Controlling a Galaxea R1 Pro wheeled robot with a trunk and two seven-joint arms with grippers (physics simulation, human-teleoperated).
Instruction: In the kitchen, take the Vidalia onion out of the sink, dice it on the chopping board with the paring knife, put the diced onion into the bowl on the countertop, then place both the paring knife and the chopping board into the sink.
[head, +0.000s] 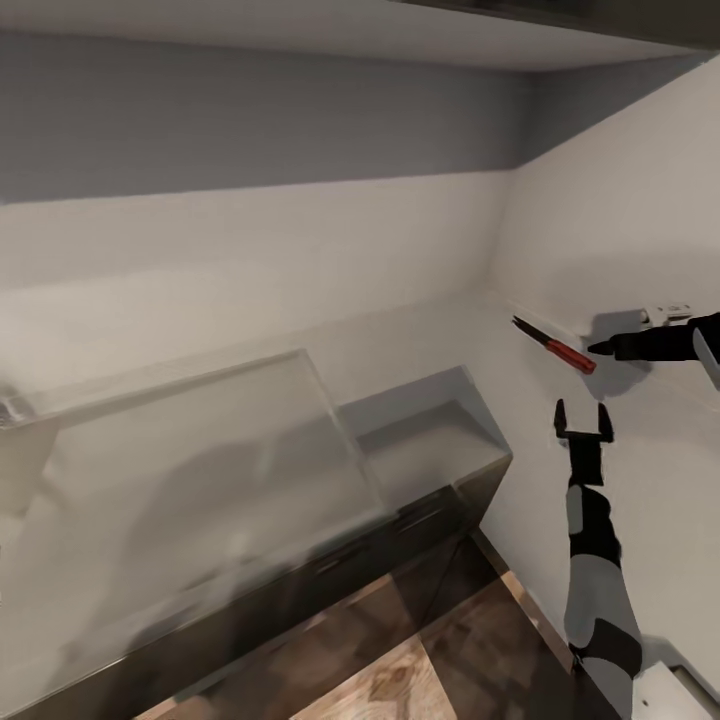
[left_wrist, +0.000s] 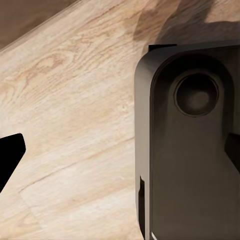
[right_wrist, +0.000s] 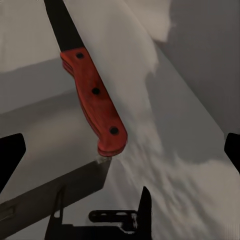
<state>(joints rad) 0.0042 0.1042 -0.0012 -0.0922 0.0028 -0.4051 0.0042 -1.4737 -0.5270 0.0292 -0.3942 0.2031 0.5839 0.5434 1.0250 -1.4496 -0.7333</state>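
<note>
The paring knife (head: 555, 345), red handle and dark blade, hangs in the air against the white right-hand wall, well off the countertop (head: 200, 480). In the right wrist view the paring knife (right_wrist: 92, 95) is a short way ahead of my right gripper (right_wrist: 120, 152), whose fingertips are wide apart and touch nothing. In the head view an open gripper (head: 583, 407) sits just below the handle's end. A black arm tip (head: 640, 346) reaches that end from the right. I cannot tell which arm is which. My left gripper (left_wrist: 121, 155) is open over the wood floor (left_wrist: 75, 100). Onion, chopping board, bowl and sink are out of view.
Dark cabinets (head: 380, 560) run under the countertop, which ends in a lower boxed section (head: 430, 445) near the room's corner. Wood floor (head: 400, 680) lies between the cabinets and the right wall. A dark rounded part of the robot's base (left_wrist: 195, 150) is under the left gripper.
</note>
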